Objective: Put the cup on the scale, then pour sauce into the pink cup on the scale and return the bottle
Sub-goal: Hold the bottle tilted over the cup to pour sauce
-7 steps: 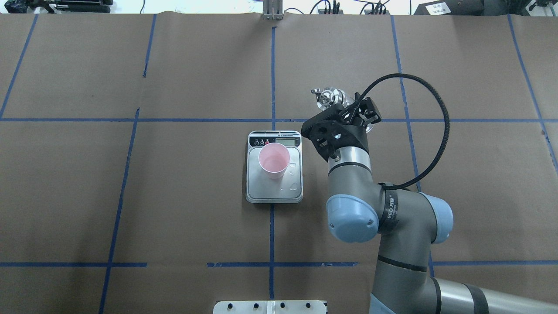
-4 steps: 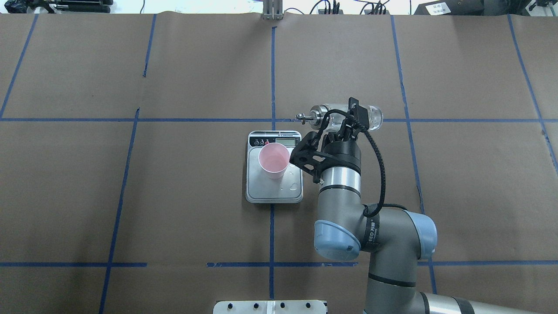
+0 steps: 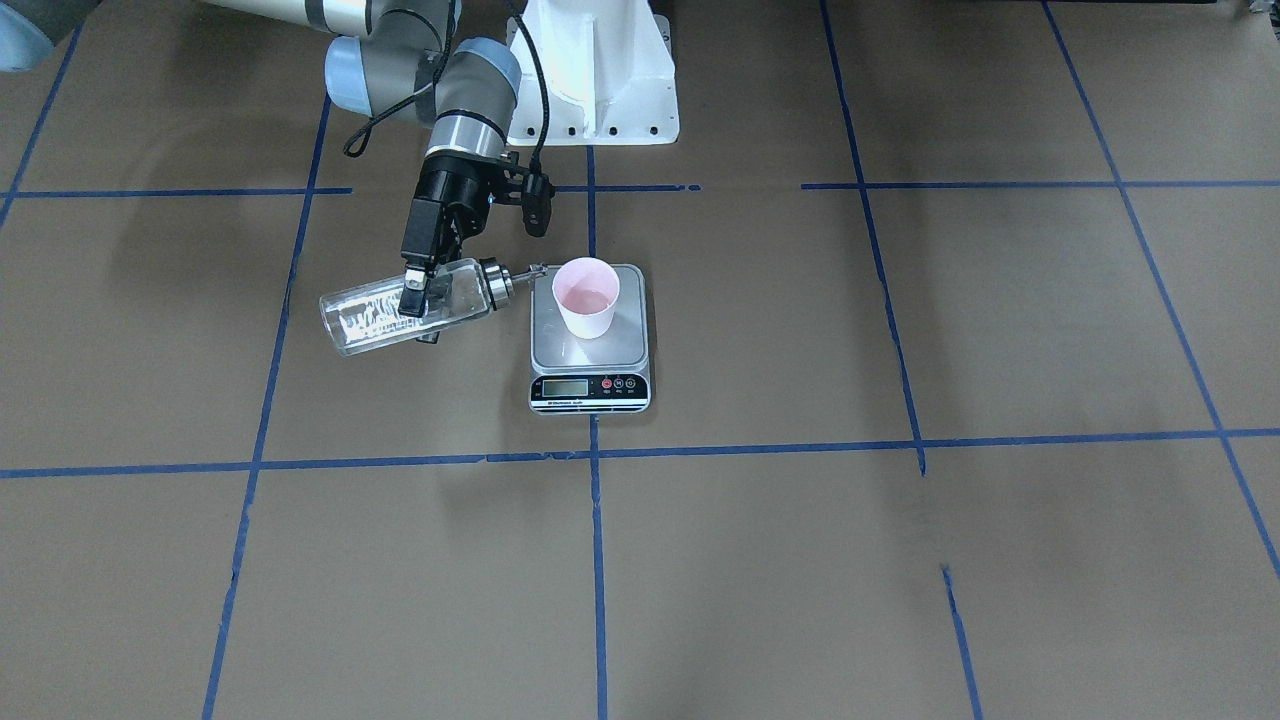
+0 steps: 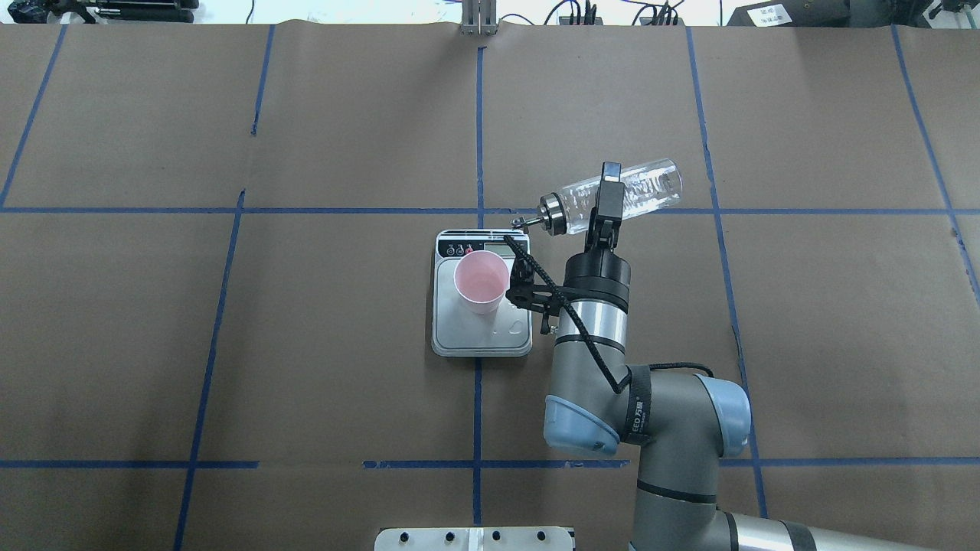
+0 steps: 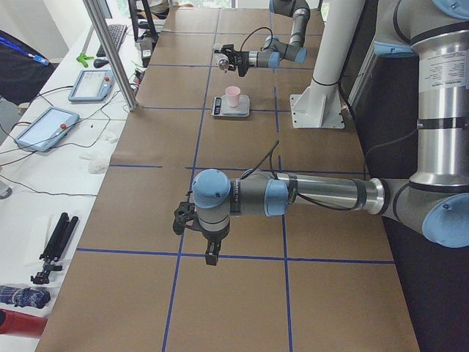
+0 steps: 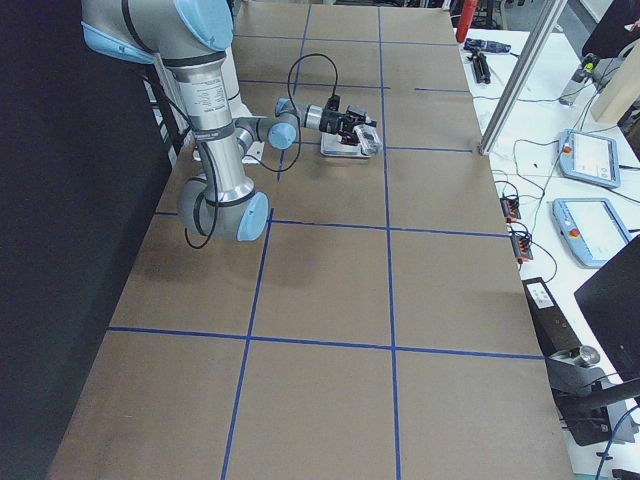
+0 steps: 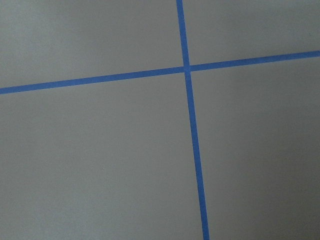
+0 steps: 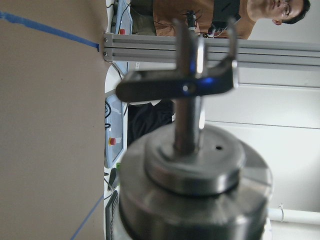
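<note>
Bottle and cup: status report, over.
Right pincer shut on bottle, tipped near level, spout toward cup. Cup upright on scale. Left pincer far off, empty; open or shut unclear. Nothing between spout and cup.

Brown paper covers bench, crossed by blue tape in grid of large squares. Pale pink cup, pinker inside, whitish outside. Silver plate on scale; black front strip, grey-green display, red among round buttons. Clear glass bottle, colourless liquid inside with white glints, silver collar and spout. Black right claw. Silver-grey right arm with pale blue joint caps, black bands, black cable strung along it. White robot base. Black left claw on matching grey-and-blue left arm.
</note>
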{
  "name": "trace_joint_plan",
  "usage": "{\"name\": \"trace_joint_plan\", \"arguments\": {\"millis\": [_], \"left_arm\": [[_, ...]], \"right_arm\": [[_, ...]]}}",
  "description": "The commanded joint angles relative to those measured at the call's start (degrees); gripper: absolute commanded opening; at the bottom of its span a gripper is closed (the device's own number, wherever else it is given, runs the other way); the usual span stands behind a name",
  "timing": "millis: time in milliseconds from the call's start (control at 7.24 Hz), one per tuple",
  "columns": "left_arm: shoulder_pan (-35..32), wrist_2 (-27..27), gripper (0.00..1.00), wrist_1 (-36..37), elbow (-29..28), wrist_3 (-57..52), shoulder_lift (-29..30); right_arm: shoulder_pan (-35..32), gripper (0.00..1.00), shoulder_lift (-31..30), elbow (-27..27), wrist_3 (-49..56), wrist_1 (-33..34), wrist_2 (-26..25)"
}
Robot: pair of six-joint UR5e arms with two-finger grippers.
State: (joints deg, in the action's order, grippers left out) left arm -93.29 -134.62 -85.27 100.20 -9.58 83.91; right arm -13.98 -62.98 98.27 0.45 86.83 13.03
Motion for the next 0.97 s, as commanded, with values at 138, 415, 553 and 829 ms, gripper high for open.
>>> {"name": "trace_joint_plan", "arguments": {"millis": [138, 415, 553, 829], "left_arm": [[0.0, 0.0, 1.0, 0.0, 0.0, 0.0, 0.1], [0.0, 0.0, 1.0, 0.0, -0.1, 0.0, 0.0], [0.0, 0.0, 1.0, 0.0, -0.1, 0.0, 0.0], [0.0, 0.0, 1.0, 0.0, 0.0, 0.0, -0.1]], "right_arm": [[0.8, 0.0, 0.7, -1.5, 7.0, 0.0, -4.1], [1.4, 0.0, 0.6, -2.1, 7.5, 0.0, -5.6], [1.4, 0.0, 0.6, -2.1, 7.5, 0.0, -5.6], [1.4, 0.0, 0.6, -2.1, 7.5, -0.1, -5.6]]}}
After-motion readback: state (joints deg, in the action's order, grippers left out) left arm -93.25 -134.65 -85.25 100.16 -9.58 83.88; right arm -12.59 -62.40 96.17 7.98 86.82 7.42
